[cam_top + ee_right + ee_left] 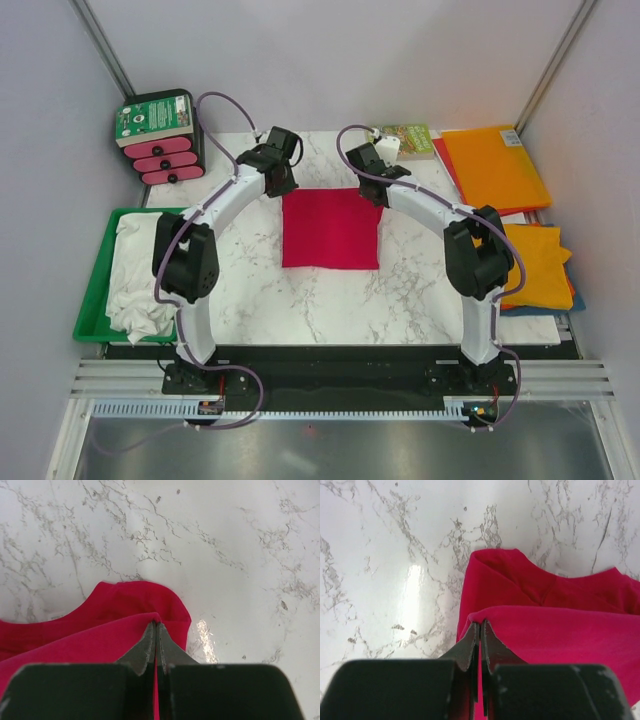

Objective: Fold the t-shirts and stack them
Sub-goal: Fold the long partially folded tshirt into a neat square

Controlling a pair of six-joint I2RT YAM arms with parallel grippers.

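Note:
The crimson red t-shirt [331, 229] lies folded into a rough square at the middle of the marble table. My left gripper [281, 186] is shut on its far left corner; in the left wrist view the jaws [480, 626] pinch the red cloth [560, 625]. My right gripper [374, 189] is shut on the far right corner; in the right wrist view the jaws [155, 625] pinch the red cloth [90, 635]. A white t-shirt [140, 275] lies crumpled in the green tray. Orange t-shirts lie at the far right [494, 166] and right edge [538, 264].
The green tray [95, 290] sits at the left edge. A black box with pink drawers [160, 138] stands at the far left. A small green-covered book [410, 139] lies at the back. The marble table [330, 300] shows bare in front of the red shirt.

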